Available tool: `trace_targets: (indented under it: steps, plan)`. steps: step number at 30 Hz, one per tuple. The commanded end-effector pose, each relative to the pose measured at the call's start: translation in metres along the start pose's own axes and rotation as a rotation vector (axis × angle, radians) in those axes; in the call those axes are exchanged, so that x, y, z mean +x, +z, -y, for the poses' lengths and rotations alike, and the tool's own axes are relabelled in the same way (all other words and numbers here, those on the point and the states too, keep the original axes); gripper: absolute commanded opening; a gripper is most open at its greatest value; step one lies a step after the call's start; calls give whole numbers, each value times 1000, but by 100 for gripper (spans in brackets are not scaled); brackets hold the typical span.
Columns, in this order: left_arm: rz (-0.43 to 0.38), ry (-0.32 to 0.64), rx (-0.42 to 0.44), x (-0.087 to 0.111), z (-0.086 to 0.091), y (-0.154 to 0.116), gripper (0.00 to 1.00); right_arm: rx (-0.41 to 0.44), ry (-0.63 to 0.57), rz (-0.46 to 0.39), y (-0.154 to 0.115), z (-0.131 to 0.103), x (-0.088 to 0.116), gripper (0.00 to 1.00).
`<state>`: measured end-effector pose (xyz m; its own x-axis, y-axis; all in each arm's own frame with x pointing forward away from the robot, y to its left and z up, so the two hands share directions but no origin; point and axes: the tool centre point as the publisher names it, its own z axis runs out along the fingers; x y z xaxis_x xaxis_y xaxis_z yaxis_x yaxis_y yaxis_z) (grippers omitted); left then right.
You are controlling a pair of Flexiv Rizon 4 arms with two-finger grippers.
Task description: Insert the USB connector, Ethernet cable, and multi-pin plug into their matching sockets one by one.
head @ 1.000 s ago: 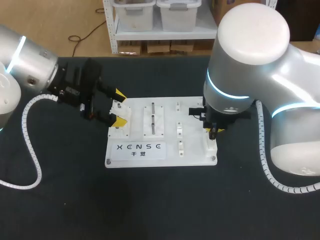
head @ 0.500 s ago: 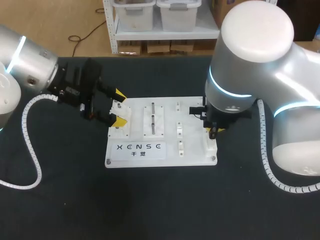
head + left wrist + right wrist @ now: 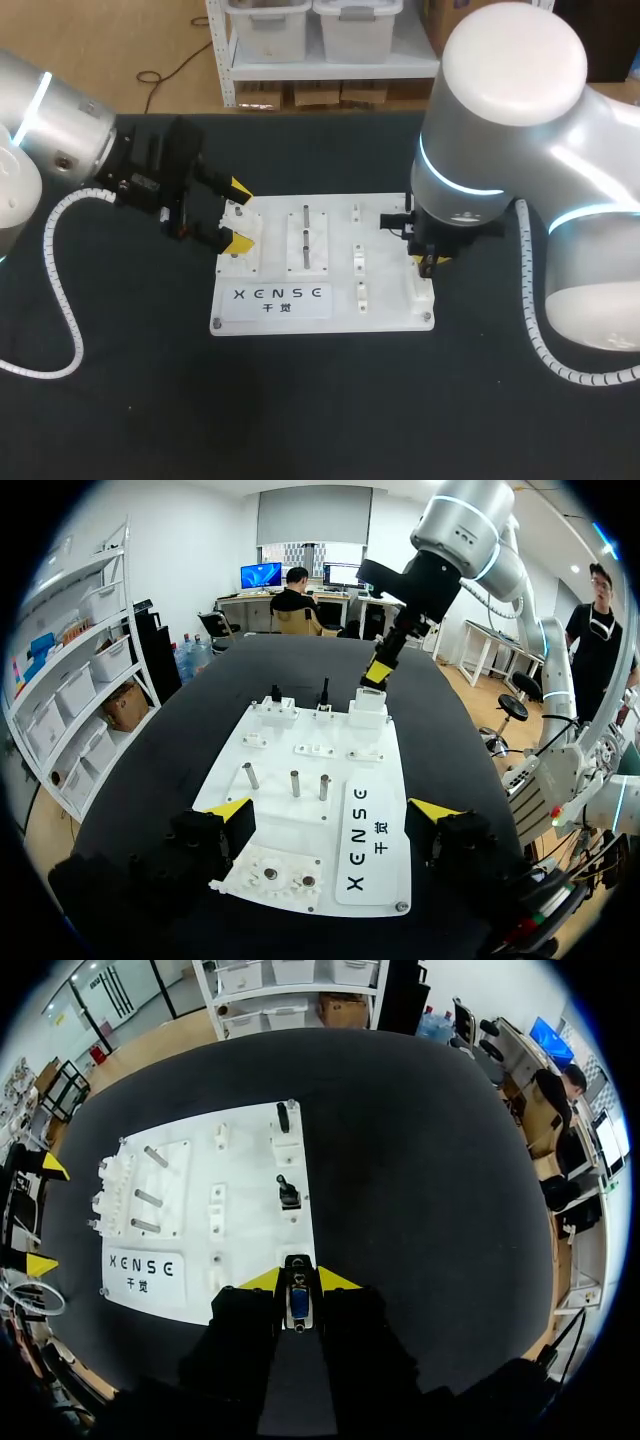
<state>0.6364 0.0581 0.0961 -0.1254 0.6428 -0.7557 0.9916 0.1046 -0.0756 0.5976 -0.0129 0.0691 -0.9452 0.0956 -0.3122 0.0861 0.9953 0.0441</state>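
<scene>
A white socket board (image 3: pixel 270 315) lies mid-table. My right gripper (image 3: pixel 428 262) hangs just above a white socket block (image 3: pixel 421 292) at the board's right end. In the right wrist view its fingers (image 3: pixel 298 1281) are shut on a metal USB connector (image 3: pixel 297 1300) with a blue insert. Two black plugs (image 3: pixel 283 1115) (image 3: pixel 288 1192) stand upright in holders on the board ahead of it. My left gripper (image 3: pixel 237 212) is open at the board's left end. In the left wrist view that gripper (image 3: pixel 332 815) has the board's near end (image 3: pixel 300 880) between its spread fingers, without touching it.
Three metal pegs (image 3: pixel 295 780) stand on the board ahead of the left gripper, with small white socket blocks (image 3: pixel 358 260) along the middle. The black table (image 3: pixel 320 400) surrounds the board. A coiled white cable (image 3: pixel 60 300) hangs from my left arm.
The right gripper has stayed over the board's right end, still holding the connector. The left arm has not moved.
</scene>
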Motion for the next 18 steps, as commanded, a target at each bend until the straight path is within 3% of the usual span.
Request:
trace_targets:
  steps: [1,18]
  plan:
    - [1,2,3,1,-1,0,100,-4,-1,1,2,-1,1,0]
    - [1,2,3,1,-1,0,100,1,1,1,4,0,4,0]
